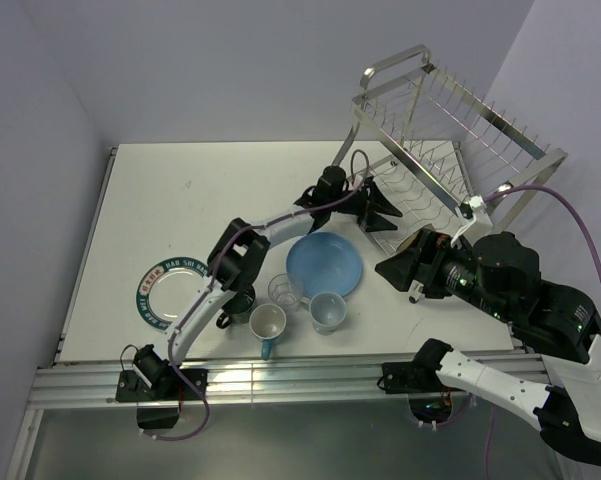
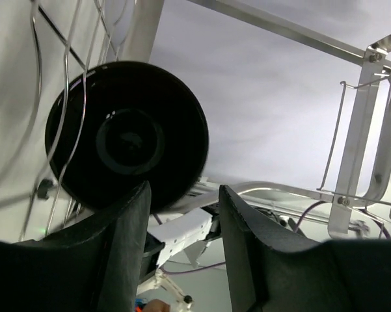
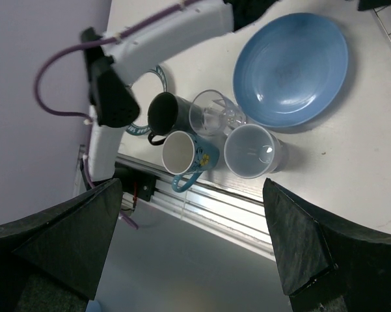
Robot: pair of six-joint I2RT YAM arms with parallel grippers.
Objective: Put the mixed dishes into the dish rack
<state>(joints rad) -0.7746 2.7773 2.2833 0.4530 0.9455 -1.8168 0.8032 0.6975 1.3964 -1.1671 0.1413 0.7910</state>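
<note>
My left gripper [image 2: 183, 192], jaws apart, sits just under the black bowl [image 2: 127, 136] standing on edge in the rack [image 2: 358, 143] at ten o'clock; one finger [image 2: 127, 240] maybe touches its rim and could drag it out on withdrawal, while my right gripper [image 3: 192, 184] gapes idle.

Worktop [image 1: 160, 200]: white and flat; you see a metal frame edging it.
Rail [image 1: 300, 378]: aluminium, along your near edge.
Walls [image 1: 230, 70]: plain pale lilac.

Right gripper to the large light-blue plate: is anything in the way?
Nothing visible. The right gripper hangs open beside the light-blue plate, only bare table between them. The left arm passes beyond the plate's far rim, the left gripper at the dish rack.
</note>
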